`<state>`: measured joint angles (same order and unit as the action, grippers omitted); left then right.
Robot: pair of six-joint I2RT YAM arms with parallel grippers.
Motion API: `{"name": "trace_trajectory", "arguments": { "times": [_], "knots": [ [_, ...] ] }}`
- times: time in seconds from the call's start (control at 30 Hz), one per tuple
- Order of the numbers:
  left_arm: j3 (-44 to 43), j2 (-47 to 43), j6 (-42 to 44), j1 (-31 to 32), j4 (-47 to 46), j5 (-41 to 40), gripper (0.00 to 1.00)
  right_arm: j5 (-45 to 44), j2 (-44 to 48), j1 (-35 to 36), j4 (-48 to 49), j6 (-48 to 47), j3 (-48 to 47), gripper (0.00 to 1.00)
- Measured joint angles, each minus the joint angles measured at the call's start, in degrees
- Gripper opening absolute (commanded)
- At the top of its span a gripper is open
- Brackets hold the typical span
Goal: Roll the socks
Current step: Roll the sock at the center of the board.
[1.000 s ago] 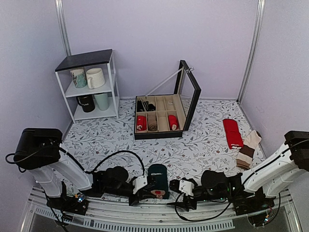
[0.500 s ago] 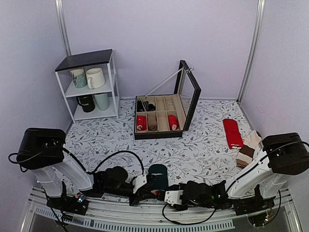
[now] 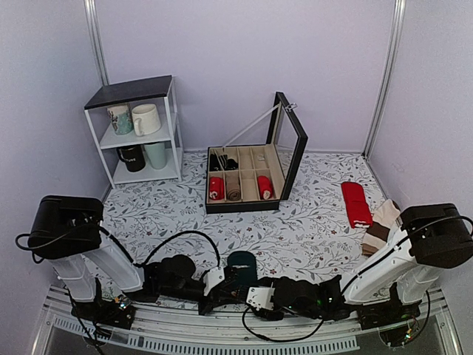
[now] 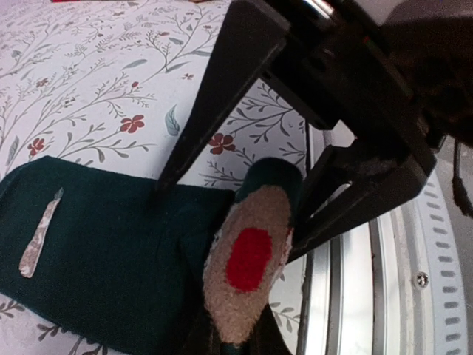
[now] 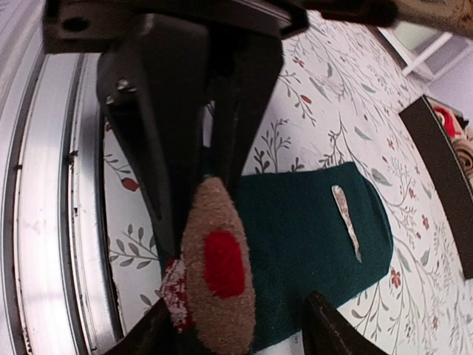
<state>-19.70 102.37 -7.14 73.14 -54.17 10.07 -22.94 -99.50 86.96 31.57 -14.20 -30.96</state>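
Observation:
The dark teal socks (image 3: 242,265) lie flat on the flowered cloth near the front edge. Their near end, with a beige patch and red spot (image 4: 251,255), is lifted upright. My left gripper (image 3: 222,287) is shut on that lifted end, as the left wrist view (image 4: 236,344) shows. My right gripper (image 3: 255,297) is open; in the right wrist view (image 5: 236,333) its fingers stand on either side of the lifted end, facing the left gripper's black fingers. The flat part of the socks (image 5: 318,222) stretches away behind.
An open black compartment box (image 3: 244,208) holding rolled socks stands at the back centre. Red socks (image 3: 356,203) and beige-and-brown socks (image 3: 378,229) lie at the right. A white shelf (image 3: 129,91) with mugs stands at the back left. A metal rail (image 3: 222,325) runs along the front edge.
My right arm has swung left and its gripper has come up to the socks' near end. The socks look shorter from above, their near end lifted.

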Motion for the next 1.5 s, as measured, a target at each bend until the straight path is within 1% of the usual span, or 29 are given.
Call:
{"name": "trace_trajectory", "arguments": {
  "times": [0.17, 0.33, 0.6, 0.73, 0.97, 1.03, 1.13, 1.17, 1.27, 1.33, 1.37, 1.5],
  "knots": [
    [0.00, 0.52, -0.04, -0.02, -0.90, 0.13, 0.00, -2.08, 0.74, 0.00, 0.44, 0.70, 0.90, 0.60],
    [0.00, 0.79, -0.04, -0.04, -1.29, 0.24, 0.00, -2.03, 2.36, 0.44, 0.26, -1.25, 2.40, 0.58],
    [-0.02, 0.81, -0.07, -0.07, -1.29, 0.28, 0.00, -2.10, 2.32, 1.64, 0.11, -4.37, 1.81, 0.57],
    [-0.02, 0.81, -0.09, -0.11, -1.29, 0.39, 0.00, -2.12, 2.32, 1.66, 0.13, -5.38, 0.63, 0.54],
    [-0.02, 0.85, -0.11, -0.15, -1.31, 0.48, 0.00, -1.73, 0.22, 1.66, -0.44, -6.23, -0.70, 0.43],
    [-0.02, 0.87, -0.17, -0.17, -1.36, 0.52, 0.00, -1.70, -0.57, 1.68, -0.70, -5.68, -1.01, 0.34],
    [-0.02, 1.18, -0.24, -0.20, -1.79, 0.74, 0.00, -1.38, -1.01, 1.77, -1.16, -4.52, -1.40, 0.25],
    [-0.04, 1.25, -0.24, -0.22, -1.86, 0.81, 0.00, -1.38, -1.09, 1.81, -1.20, -4.15, -1.44, 0.23],
    [-0.07, 1.29, -0.24, -0.26, -1.92, 0.92, 0.00, -0.90, -1.14, 1.81, -1.64, -3.17, -1.57, 0.22],
    [-0.07, 1.29, -0.24, -0.31, -1.90, 0.92, 0.11, -0.28, -1.14, 1.75, -2.21, -2.54, -1.84, 0.22],
    [-0.07, 1.27, -0.26, -0.31, -1.88, 0.87, 0.14, 0.04, -1.14, 1.57, -2.51, -2.12, -1.97, 0.22],
    [0.17, -0.20, 0.04, -0.20, -0.26, -0.55, 0.15, 3.98, -1.09, -0.20, -2.78, 0.52, -2.10, 0.22]
  ]
}}
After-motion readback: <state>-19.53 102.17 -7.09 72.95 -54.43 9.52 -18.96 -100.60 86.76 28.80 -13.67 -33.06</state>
